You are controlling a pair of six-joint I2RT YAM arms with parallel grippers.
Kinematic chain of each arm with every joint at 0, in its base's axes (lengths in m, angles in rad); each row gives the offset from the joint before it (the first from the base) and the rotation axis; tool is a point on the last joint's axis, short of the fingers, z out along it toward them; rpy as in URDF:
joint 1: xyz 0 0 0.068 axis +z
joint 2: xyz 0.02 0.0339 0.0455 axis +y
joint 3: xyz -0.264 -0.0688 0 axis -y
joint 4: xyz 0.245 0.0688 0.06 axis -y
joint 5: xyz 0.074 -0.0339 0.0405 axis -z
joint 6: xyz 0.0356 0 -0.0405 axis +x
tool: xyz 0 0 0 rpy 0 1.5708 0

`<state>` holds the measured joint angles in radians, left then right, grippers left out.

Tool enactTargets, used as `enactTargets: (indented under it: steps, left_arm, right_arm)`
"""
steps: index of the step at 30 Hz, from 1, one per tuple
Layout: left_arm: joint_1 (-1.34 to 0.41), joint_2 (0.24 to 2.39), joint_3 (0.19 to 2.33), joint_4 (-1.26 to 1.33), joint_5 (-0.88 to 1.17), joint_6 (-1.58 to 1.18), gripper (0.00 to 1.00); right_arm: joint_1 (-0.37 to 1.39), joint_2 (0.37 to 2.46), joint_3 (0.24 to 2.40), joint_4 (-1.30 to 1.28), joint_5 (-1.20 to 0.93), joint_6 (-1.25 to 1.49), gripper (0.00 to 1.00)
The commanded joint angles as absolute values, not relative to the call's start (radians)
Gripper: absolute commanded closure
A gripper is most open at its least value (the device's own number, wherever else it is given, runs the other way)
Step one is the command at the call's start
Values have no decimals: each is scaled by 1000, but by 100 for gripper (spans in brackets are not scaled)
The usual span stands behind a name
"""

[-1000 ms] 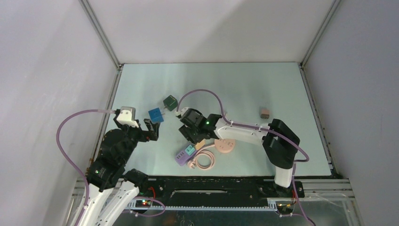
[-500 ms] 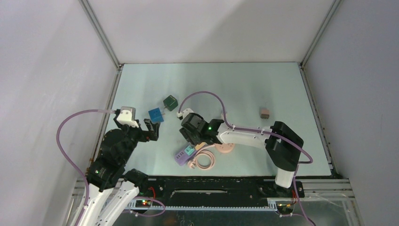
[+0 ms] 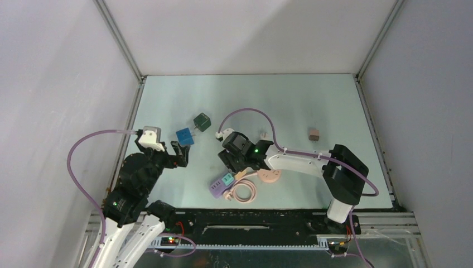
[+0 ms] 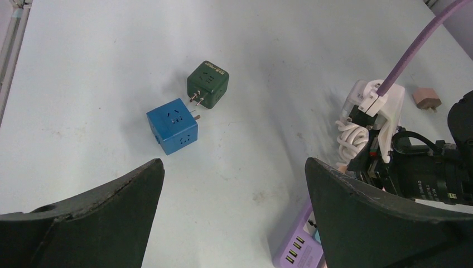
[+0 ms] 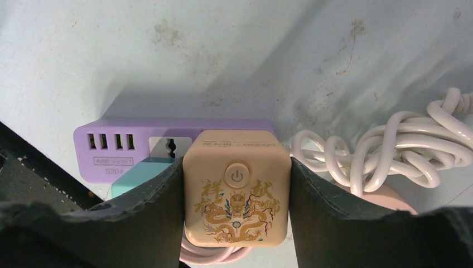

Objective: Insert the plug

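At purple power strip (image 5: 111,148) | right gripper (image 5: 237,215) clamps peach plug (image 5: 237,184), button face toward wrist camera | left gripper (image 4: 231,167) spread

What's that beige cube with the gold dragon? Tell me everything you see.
The peach-beige plastic cube has rounded corners, a round power button on its facing side, and gold dragon artwork with Chinese characters. The right gripper clamps two opposite sides with its black fingers, holding it over the lilac power strip; contact there is hidden.
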<state>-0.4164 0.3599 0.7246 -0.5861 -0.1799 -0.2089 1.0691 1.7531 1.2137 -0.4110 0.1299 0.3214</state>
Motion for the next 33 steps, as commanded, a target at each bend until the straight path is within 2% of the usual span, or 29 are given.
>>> enactTargets:
  steps: [1,5,7,13,19,23,27,28,29,33]
  left_arm:
    - [-410,365,704,-555,-174,-209,0]
    - [-410,367,705,-555,-173,-208,0]
    - [-410,368,706,-554,-170,-207,0]
    - [-410,368,704,-554,-168,-208,0]
    - [-410,369,704,-554,-165,-207,0]
    - [-410,370,704,-554,-164,-207,0]
    - [-410,370,704,-552,-163,-207,0]
    - [-410,371,706,-552,-163,-207,0]
    - [-410,371,704,-553,-162,-208,0]
    - [-410,370,704,-551,-159,-207,0]
  right_arm:
    - [1058,1679,1202,-441,79,339,38]
    - [1052,1655,1203,-408,57,347,29]
    - [1051,1650,1203,-405,56,347,20]
    - [1043,1624,1203,-405,44,356,10]
    - [1017,1574,1201,-405,12,376,9]
    - [1007,1550,1201,-404,11,374,19]
    - [997,1564,1201,-385,-72,374,47]
    - [997,1572,1201,-385,-76,379,58]
    - [998,1582,1202,-387,-77,383,64]
    - [1005,1620,1201,-410,-53,392,69]
